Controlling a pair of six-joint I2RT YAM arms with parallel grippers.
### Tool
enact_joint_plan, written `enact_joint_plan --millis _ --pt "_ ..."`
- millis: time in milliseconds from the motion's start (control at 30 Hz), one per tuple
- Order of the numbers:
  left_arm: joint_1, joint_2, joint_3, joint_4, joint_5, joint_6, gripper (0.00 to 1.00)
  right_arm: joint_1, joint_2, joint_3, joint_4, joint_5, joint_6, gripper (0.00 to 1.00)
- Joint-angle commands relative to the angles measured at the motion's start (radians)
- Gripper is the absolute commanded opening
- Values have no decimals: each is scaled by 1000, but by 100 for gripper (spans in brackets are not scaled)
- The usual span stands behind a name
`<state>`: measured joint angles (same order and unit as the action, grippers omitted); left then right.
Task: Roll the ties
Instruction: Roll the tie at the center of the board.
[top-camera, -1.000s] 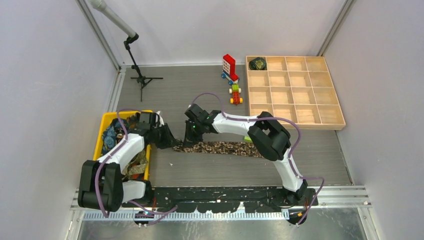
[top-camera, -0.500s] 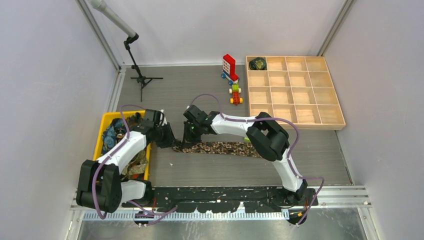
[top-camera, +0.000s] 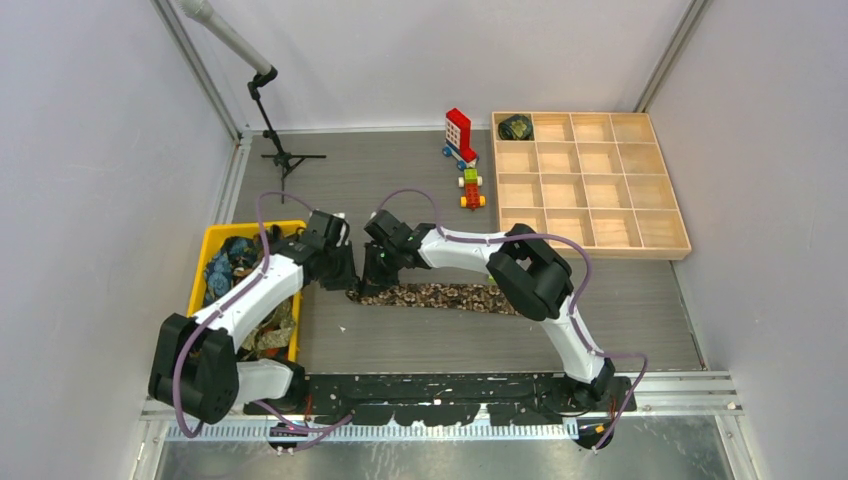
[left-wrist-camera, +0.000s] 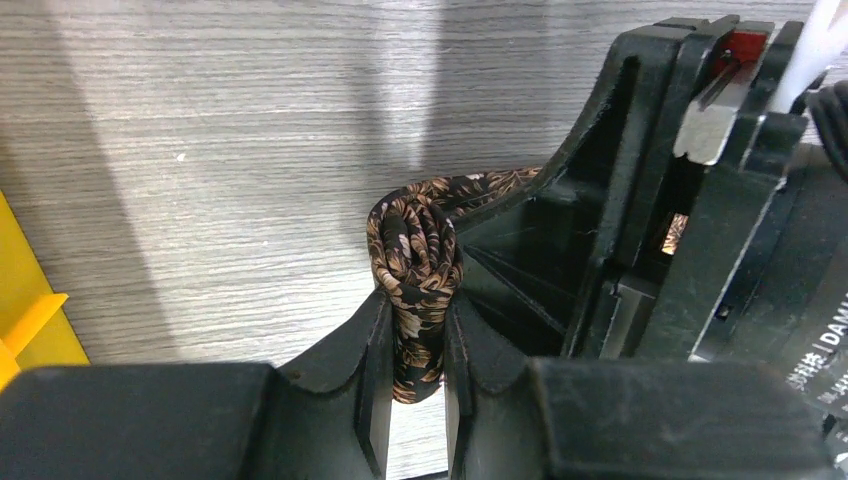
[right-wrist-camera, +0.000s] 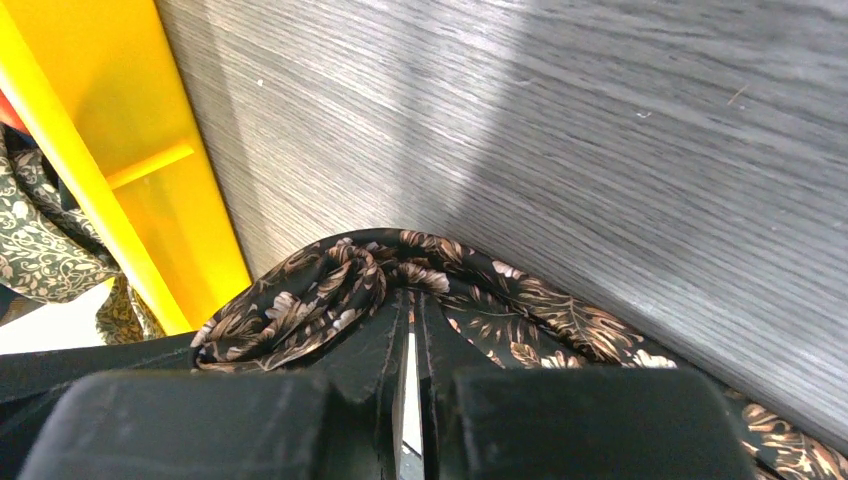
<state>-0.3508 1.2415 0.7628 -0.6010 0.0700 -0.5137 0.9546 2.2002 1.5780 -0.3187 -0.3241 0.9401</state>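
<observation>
A brown-tan-black leaf-patterned tie (top-camera: 445, 296) lies flat on the grey table, its left end rolled into a small coil (left-wrist-camera: 415, 250). My left gripper (left-wrist-camera: 417, 335) is shut on that coil, which stands between its fingers. My right gripper (right-wrist-camera: 412, 320) is shut on the tie's edge right beside the coil (right-wrist-camera: 300, 300). Both grippers meet at the tie's left end (top-camera: 358, 285). More ties (top-camera: 235, 275) are heaped in the yellow bin (top-camera: 205, 245). One rolled tie (top-camera: 516, 127) sits in the wooden tray's far-left compartment.
A wooden compartment tray (top-camera: 660, 235) stands at the right. Red-and-white toy bricks (top-camera: 458, 135) and a small toy (top-camera: 470, 189) lie left of it. A small tripod stand (top-camera: 280, 150) is at the back left. The yellow bin's wall shows in the right wrist view (right-wrist-camera: 130, 190).
My left gripper has risen slightly, and the flat stretch of tie looks about as long as before. The right gripper has shifted slightly left.
</observation>
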Motion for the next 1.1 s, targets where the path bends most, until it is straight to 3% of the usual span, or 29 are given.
enact_joint_plan --millis 0,500,1067 --pt "-50 43 54 -36 -89 6 0 6 -34 -5 52 -23 3 12" --pt "-175 172 117 -102 -247 -21 0 -9 -112 -93 50 -15 -12 12" --pt "-281 300 199 -167 -376 -78 0 -70 -333 -329 49 39 -27 12"
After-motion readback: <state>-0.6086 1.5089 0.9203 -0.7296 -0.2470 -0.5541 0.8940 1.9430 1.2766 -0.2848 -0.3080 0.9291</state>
